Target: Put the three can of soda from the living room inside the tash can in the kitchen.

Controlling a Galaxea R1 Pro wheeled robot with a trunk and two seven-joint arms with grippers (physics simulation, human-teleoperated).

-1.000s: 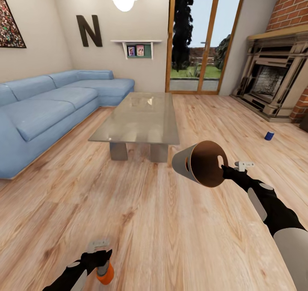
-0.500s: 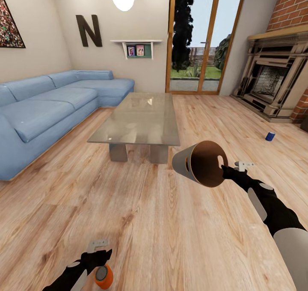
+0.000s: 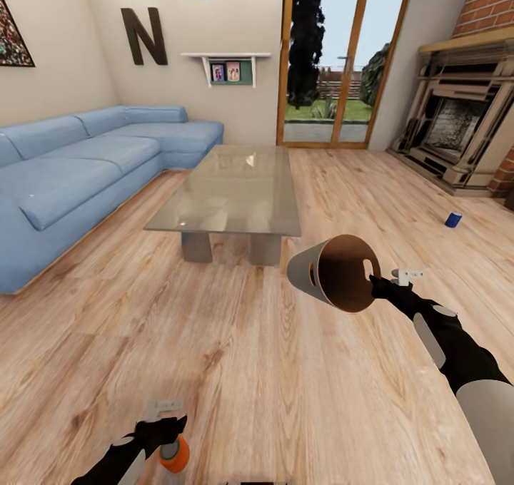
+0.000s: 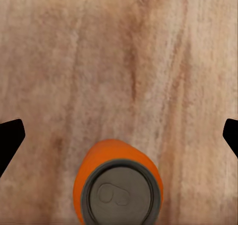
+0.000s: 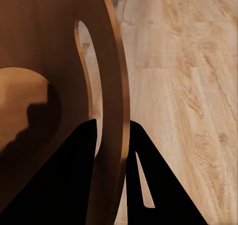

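Two soda cans – orange can (image 3: 174, 454), blue can (image 3: 452, 219) – one trash can (image 3: 334, 272).

Home living rm (sim render). Evidence: blue sectional sofa (image 3: 86, 178), glass coffee table (image 3: 232, 192), brick fireplace (image 3: 457, 139), wood plank floor (image 3: 285, 371), glazed patio doors (image 3: 332, 57) w/ garden beyond, wall shelf (image 3: 227, 68) w/ pictures.

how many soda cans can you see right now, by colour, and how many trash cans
orange soda can: 1, on the floor under the left gripper
blue soda can: 1, on the floor near the fireplace
trash can: 1, held by the right gripper
total: 3
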